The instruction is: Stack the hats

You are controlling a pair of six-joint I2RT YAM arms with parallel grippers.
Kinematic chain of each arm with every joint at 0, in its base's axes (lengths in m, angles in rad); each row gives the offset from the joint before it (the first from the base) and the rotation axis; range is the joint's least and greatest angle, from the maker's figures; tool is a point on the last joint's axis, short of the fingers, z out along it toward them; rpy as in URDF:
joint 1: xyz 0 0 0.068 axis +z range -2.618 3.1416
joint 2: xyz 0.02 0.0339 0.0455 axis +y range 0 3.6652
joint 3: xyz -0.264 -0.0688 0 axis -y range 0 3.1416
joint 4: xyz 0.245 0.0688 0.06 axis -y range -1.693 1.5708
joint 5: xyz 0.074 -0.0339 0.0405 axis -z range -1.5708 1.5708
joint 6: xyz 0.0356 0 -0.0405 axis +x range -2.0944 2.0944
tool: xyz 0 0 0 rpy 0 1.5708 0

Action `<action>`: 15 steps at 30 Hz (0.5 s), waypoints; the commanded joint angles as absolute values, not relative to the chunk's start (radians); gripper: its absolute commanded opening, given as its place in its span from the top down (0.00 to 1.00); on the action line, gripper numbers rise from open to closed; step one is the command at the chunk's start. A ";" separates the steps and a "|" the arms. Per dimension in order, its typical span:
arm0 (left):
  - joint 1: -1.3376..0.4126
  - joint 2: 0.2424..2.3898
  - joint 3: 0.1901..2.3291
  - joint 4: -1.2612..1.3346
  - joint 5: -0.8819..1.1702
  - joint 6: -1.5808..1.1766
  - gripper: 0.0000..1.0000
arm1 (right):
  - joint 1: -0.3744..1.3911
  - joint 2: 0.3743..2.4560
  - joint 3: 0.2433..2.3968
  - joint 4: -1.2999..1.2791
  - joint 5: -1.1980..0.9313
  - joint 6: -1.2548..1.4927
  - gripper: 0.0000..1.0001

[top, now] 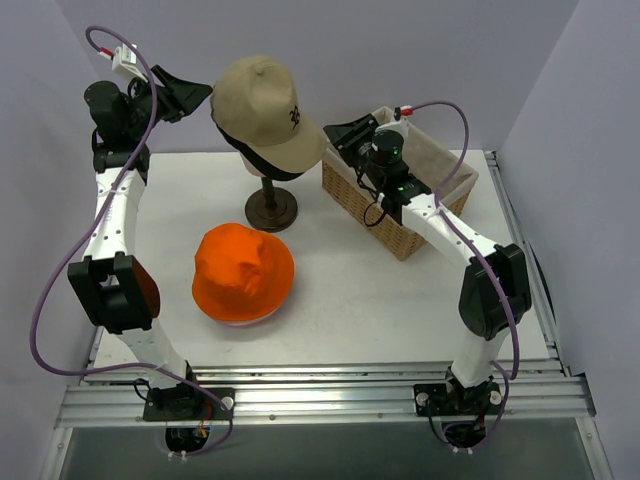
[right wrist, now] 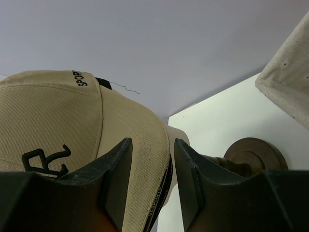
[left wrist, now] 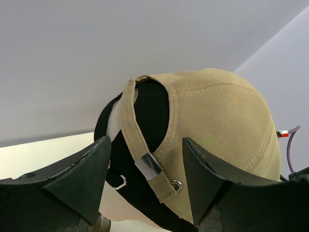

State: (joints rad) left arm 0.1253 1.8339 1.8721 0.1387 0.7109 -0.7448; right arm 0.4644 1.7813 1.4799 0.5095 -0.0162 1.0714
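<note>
A tan baseball cap [top: 262,105] with a black letter sits on top of a black cap [top: 268,166] on the mannequin head. An orange bucket hat [top: 243,270] lies on the table in front, with a pale pink rim [top: 240,319] showing beneath it. My left gripper [top: 203,94] hangs open just behind the tan cap's [left wrist: 222,116] back strap [left wrist: 145,154], touching nothing; the black cap [left wrist: 150,108] shows through the strap opening. My right gripper [top: 338,134] is at the brim. Its jaws straddle the tan brim [right wrist: 145,159], with a gap on the right side.
The head's dark round stand [top: 271,208] rests on the white table [top: 350,300] behind the orange hat. A wicker basket [top: 420,235] with cloth lining stands at the back right under my right arm. Grey walls close in the back and sides.
</note>
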 commanded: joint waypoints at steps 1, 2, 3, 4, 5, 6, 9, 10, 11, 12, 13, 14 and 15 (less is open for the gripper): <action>0.121 1.832 1.873 0.172 0.710 -0.727 0.31 | 0.468 1.790 1.491 0.522 -0.023 1.078 0.63; 0.121 1.832 1.871 0.172 0.710 -0.727 0.31 | 0.468 1.789 1.488 0.523 -0.020 1.078 0.63; 0.121 1.830 1.870 0.173 0.712 -0.727 0.30 | 0.468 1.789 1.479 0.535 -0.021 1.084 0.63; 0.121 1.830 1.870 0.172 0.710 -0.726 0.31 | 0.469 1.789 1.479 0.534 -0.021 1.088 0.63; 0.121 1.832 1.870 0.173 0.709 -0.727 0.30 | 0.469 1.790 1.480 0.535 -0.025 1.088 0.63; 0.121 1.832 1.868 0.175 0.710 -0.729 0.30 | 0.474 1.793 1.480 0.532 -0.029 1.089 0.63; 0.120 1.832 1.867 0.175 0.710 -0.729 0.31 | 0.480 1.790 1.476 0.563 -0.023 1.091 0.63; 0.120 1.832 1.867 0.175 0.709 -0.729 0.30 | 0.482 1.786 1.461 0.569 -0.018 1.100 0.63; 0.118 1.830 1.867 0.175 0.709 -0.727 0.30 | 0.485 1.787 1.460 0.569 -0.018 1.100 0.63; 0.118 1.830 1.865 0.175 0.709 -0.727 0.30 | 0.486 1.789 1.466 0.557 -0.020 1.098 0.63; 0.120 1.830 1.864 0.173 0.710 -0.729 0.31 | 0.488 1.795 1.473 0.551 -0.026 1.095 0.63; 0.118 1.829 1.864 0.173 0.709 -0.729 0.31 | 0.488 1.798 1.479 0.549 -0.029 1.097 0.63; 0.118 1.827 1.862 0.173 0.707 -0.727 0.30 | 0.489 1.798 1.479 0.551 -0.029 1.097 0.62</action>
State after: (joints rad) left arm 0.1234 1.8343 1.8606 0.1383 0.7105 -0.7437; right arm 0.4797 1.7844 1.4704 0.5114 -0.0166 1.0855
